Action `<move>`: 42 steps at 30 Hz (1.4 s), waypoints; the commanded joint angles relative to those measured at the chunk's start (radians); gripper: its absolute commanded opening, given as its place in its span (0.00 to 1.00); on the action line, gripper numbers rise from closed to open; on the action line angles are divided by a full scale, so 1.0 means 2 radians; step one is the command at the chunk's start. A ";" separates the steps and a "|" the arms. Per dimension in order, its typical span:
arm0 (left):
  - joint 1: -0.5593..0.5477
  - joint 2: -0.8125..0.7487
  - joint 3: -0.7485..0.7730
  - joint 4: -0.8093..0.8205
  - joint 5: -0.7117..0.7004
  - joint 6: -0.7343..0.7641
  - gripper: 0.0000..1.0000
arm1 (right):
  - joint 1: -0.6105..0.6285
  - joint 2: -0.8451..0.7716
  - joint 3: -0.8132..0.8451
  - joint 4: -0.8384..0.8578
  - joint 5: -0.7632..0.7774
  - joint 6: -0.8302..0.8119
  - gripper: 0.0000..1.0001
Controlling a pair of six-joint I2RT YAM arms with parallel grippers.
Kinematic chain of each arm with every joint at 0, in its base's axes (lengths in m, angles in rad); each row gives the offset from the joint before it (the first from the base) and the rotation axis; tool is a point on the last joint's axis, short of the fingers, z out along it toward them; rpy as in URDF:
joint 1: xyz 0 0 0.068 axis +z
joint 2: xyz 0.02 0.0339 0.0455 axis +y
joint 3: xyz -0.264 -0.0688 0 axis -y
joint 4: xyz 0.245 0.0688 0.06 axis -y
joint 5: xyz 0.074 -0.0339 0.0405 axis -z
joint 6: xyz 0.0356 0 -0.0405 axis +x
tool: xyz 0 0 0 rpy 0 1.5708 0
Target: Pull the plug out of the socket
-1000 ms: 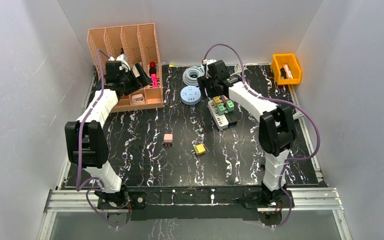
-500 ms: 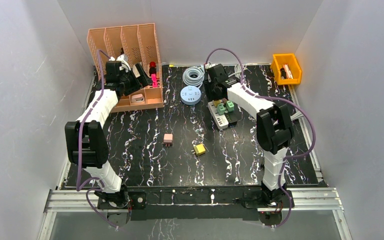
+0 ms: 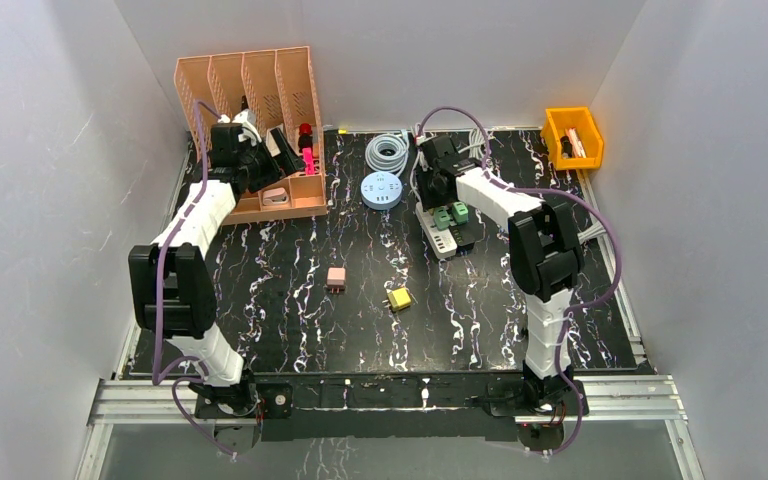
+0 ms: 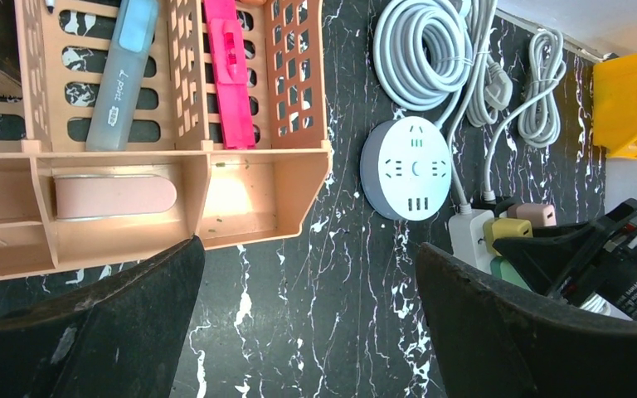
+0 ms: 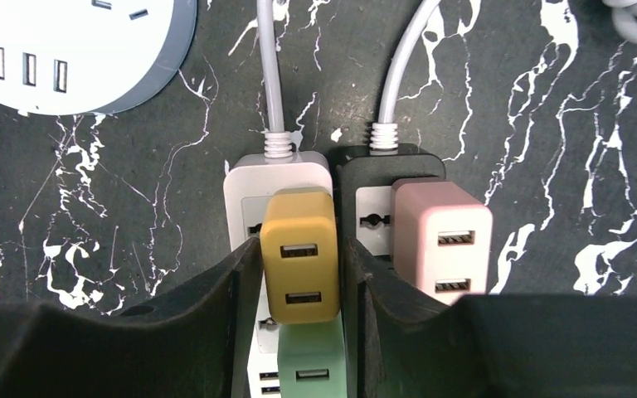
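A yellow plug (image 5: 300,265) sits in the white power strip (image 5: 245,191), with a green plug (image 5: 311,356) right in front of it. A pink plug (image 5: 444,240) sits in the black strip (image 5: 365,162) beside it. My right gripper (image 5: 300,278) is down over the strips (image 3: 445,228), and its two fingers press against the yellow plug's two sides. In the top view the right gripper (image 3: 434,192) hides that plug. My left gripper (image 4: 307,332) is wide open and empty, held above the table by the orange organizer (image 3: 250,90).
A round grey socket hub (image 3: 381,189) lies left of the strips, with coiled white cables (image 3: 388,152) behind it. A loose pink plug (image 3: 337,278) and a loose yellow plug (image 3: 399,299) lie mid-table. A yellow bin (image 3: 573,135) stands at the back right.
My right arm has moved right and down onto the power strips, bringing its gripper over the yellow plug. The left arm has not moved.
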 commanded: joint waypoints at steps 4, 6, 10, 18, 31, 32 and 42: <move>0.002 -0.042 -0.014 0.002 0.018 0.002 0.98 | -0.001 0.010 -0.015 0.011 -0.018 0.009 0.37; 0.002 -0.041 -0.014 0.002 0.021 0.005 0.98 | -0.002 0.011 -0.014 0.009 -0.021 0.009 0.23; 0.002 -0.037 -0.011 0.006 0.035 0.009 0.98 | -0.001 0.009 -0.005 0.005 -0.032 0.011 0.00; -0.030 -0.025 -0.011 0.033 0.096 0.015 0.93 | -0.001 -0.034 -0.025 0.051 -0.088 0.026 0.00; -0.152 0.071 0.010 0.095 0.114 -0.052 0.93 | -0.001 -0.100 -0.013 0.096 -0.138 0.042 0.00; -0.162 0.079 0.016 0.096 0.114 -0.054 0.93 | -0.001 -0.102 -0.012 0.096 -0.139 0.044 0.00; -0.202 0.126 0.040 0.134 0.146 -0.083 0.93 | -0.001 -0.122 -0.005 0.095 -0.150 0.049 0.00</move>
